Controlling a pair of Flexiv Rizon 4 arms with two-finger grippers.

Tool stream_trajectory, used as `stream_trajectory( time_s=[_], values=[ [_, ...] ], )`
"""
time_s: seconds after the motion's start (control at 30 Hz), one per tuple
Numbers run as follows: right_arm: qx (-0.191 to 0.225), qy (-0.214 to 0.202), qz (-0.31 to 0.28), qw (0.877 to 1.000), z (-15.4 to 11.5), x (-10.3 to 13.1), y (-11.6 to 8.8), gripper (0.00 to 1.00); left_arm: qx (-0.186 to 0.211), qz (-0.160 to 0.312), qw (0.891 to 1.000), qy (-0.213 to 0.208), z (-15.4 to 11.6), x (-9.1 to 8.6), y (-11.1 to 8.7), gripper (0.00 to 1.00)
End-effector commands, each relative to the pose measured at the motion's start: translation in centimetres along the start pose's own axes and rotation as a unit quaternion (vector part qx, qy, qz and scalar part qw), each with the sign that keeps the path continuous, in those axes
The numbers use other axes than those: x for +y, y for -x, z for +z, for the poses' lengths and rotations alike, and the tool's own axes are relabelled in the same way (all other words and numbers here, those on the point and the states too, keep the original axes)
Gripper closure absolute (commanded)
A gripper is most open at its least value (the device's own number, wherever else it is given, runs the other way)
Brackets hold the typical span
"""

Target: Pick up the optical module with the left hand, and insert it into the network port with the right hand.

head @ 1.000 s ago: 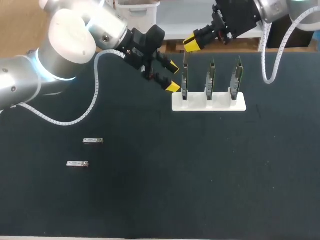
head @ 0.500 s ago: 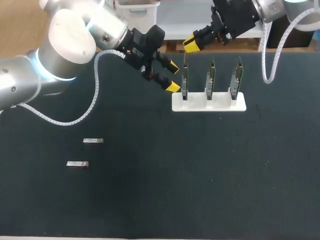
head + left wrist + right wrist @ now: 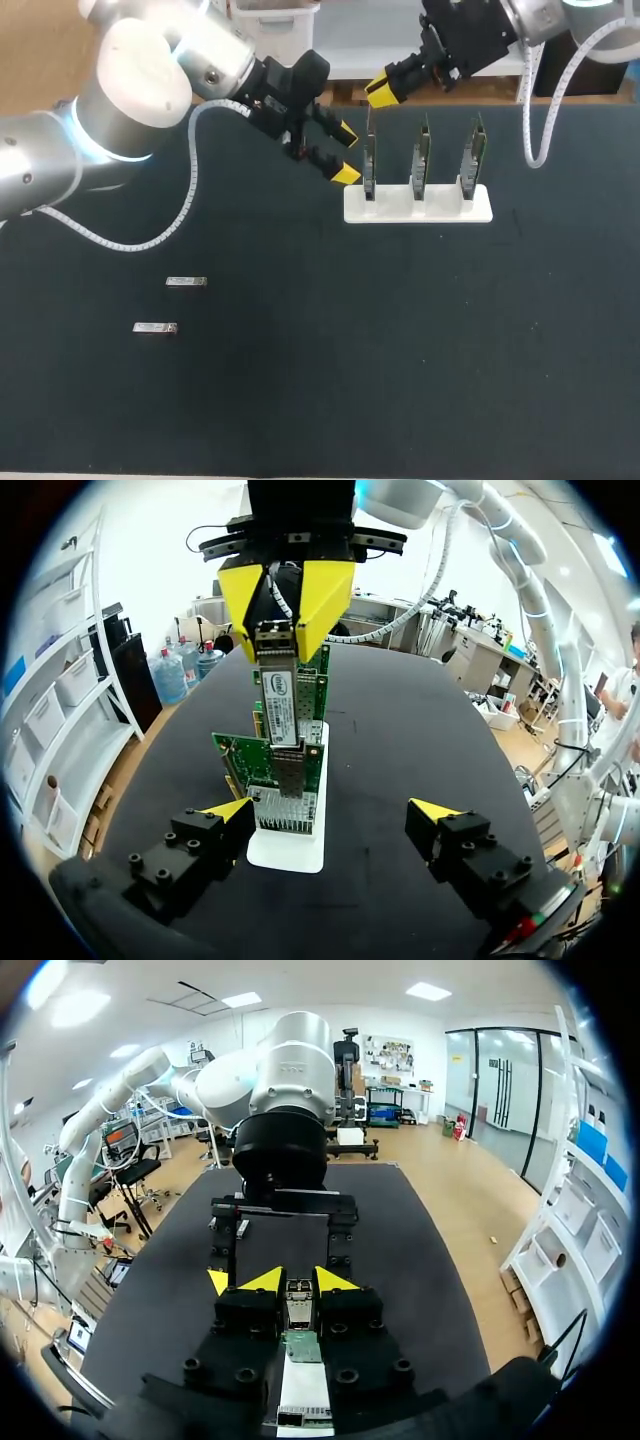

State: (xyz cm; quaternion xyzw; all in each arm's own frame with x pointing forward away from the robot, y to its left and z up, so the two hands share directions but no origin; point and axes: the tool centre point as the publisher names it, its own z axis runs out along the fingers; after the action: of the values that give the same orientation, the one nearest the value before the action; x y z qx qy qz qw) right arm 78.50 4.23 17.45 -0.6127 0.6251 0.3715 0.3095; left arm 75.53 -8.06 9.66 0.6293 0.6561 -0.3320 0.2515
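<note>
Right claw (image 3: 380,90) is up at the bench's (image 3: 420,380) far edge, just right of the middle. It's clamped on the slim silver metal optical module (image 3: 278,695), one yellow tip on each side. The module hangs straight down over the leftmost of three green circuit boards (image 3: 422,155), which stand upright in a white slotted stand (image 3: 418,205).

From the left wrist view, the module's lower end is lined up with the metal-cage network port (image 3: 288,775) on that nearest board and sits right at its mouth. Can't tell if it's gone in at all.

Left claw (image 3: 347,155) comes in from the left side and sits just beside that same board, on the side away from the other two. Its fingers are spread wide with nothing between them. The lower yellow tip is very close to the stand's left end, though it doesn't look like it's touching. The boards are evenly spaced, with gaps between them.

Two spare silver modules (image 3: 186,282) lie flat toward the bench's left edge, about halfway between the far and near edges. They're one behind the other, near each other and well apart from the stand. A broad stretch of dark bench runs from the stand down to the near edge.
</note>
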Motion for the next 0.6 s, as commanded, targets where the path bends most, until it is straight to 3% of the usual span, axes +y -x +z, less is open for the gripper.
stream_trajectory(
  time_s=[0.03, 0.6],
  values=[
    [0.003, -0.005, 0.0, 1.0, 0.26, 0.32, -0.23, 1.0, 0.0, 0.0, 1.0, 0.003, 0.0, -0.22, -0.02, 0.0],
    [0.001, -0.011, -0.016, 1.0, -0.35, 0.93, 0.42, 1.0, 0.0, 0.0, 1.0, 0.003, 0.0, -0.22, -0.02, 0.0]
  ],
)
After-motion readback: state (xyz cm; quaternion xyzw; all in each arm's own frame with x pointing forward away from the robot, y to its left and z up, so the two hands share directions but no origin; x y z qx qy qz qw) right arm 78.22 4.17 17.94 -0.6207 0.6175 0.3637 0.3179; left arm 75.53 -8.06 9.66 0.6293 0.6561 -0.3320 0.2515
